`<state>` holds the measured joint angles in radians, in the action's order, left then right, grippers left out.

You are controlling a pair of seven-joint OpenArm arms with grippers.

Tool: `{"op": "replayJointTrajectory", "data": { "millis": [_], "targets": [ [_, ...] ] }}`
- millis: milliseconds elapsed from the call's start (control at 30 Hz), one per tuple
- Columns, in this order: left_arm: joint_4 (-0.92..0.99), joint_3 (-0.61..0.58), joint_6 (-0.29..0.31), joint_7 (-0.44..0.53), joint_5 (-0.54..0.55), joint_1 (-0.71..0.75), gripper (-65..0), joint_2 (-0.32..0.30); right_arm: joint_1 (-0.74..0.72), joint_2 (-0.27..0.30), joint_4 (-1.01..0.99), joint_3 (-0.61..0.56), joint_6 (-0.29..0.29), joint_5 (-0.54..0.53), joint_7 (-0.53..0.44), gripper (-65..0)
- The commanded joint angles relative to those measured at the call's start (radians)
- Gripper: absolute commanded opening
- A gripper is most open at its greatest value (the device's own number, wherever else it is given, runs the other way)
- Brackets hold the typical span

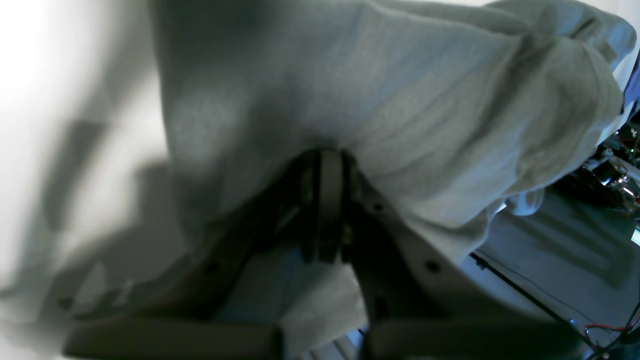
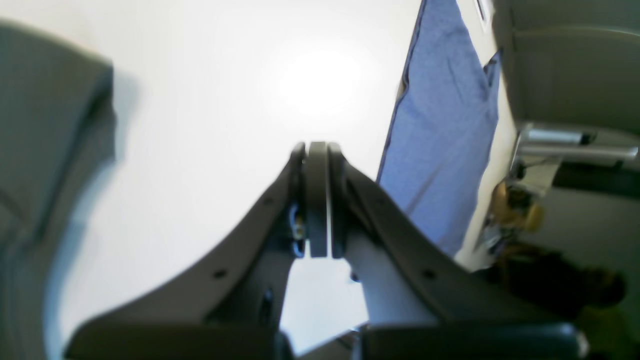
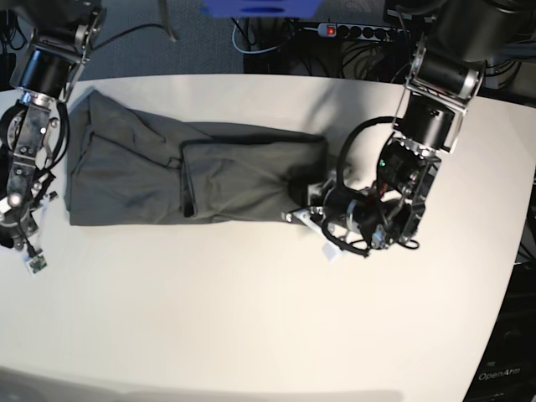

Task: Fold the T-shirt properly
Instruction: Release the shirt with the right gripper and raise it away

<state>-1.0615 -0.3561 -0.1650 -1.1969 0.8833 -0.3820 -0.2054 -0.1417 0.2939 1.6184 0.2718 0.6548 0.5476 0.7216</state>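
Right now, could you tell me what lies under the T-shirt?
The white table shows all round the T-shirt, which lies flat and partly folded on it. At its right end the left gripper meets the cloth. Whatever is beneath the cloth is covered.

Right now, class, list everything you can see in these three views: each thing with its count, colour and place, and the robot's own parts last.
T-shirt: one, dark charcoal grey, lying partly folded across the table's far half.
Table: one, white, under everything.
Power strip: one, dark with a red switch, on the floor beyond the table.
Blue cloth: one, blue, hanging past the table edge in the right wrist view.
Left gripper: one, black, shut on the T-shirt's edge.
Right gripper: one, black, shut, holding nothing, over bare table beside the T-shirt.
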Motion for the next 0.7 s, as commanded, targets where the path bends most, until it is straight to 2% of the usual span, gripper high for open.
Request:
{"op": "replayJointTrajectory", "data": {
  "millis": [0, 133, 233, 267, 333, 367, 467, 667],
  "targets": [
    [0.011, -0.004, -0.037, 0.022, -0.138, 0.008, -63.1, -0.022, -0.025, 0.011, 0.018, 0.02, -0.03, 0.009, -0.009, -64.9],
    [0.011, -0.004, -0.037, 0.022, -0.138, 0.008, -63.1, -0.018, -0.072, -0.034, 0.016, 0.077, -0.112, 0.01, 0.002, -64.4],
    [0.011, -0.004, -0.037, 0.022, -0.138, 0.008, -63.1, -0.018, -0.106, -0.061, 0.016, 0.113, -0.191, 0.01, 0.051, -64.3],
    [0.011, -0.004, -0.037, 0.022, -0.138, 0.008, -63.1, -0.018, -0.108, -0.063, 0.016, 0.111, -0.2, 0.009, 0.057, -64.3],
    [0.011, -0.004, -0.037, 0.022, -0.137, 0.008, -63.1, -0.018, -0.101, -0.066, 0.016, 0.1, -0.177, 0.009, 0.054, -64.3],
    [0.011, -0.004, -0.037, 0.022, -0.137, 0.008, -63.1, -0.018, -0.088, -0.063, 0.015, 0.082, -0.137, 0.009, 0.054, -64.4],
    [0.011, -0.004, -0.037, 0.022, -0.137, 0.008, -63.1, -0.018, -0.043, -0.048, 0.018, 0.014, 0.043, 0.009, 0.051, -64.7],
    [0.011, -0.002, -0.037, 0.022, -0.137, 0.008, -63.1, -0.018, -0.039, -0.043, 0.015, 0.001, 0.043, 0.009, 0.057, -64.7]
  ]
}}
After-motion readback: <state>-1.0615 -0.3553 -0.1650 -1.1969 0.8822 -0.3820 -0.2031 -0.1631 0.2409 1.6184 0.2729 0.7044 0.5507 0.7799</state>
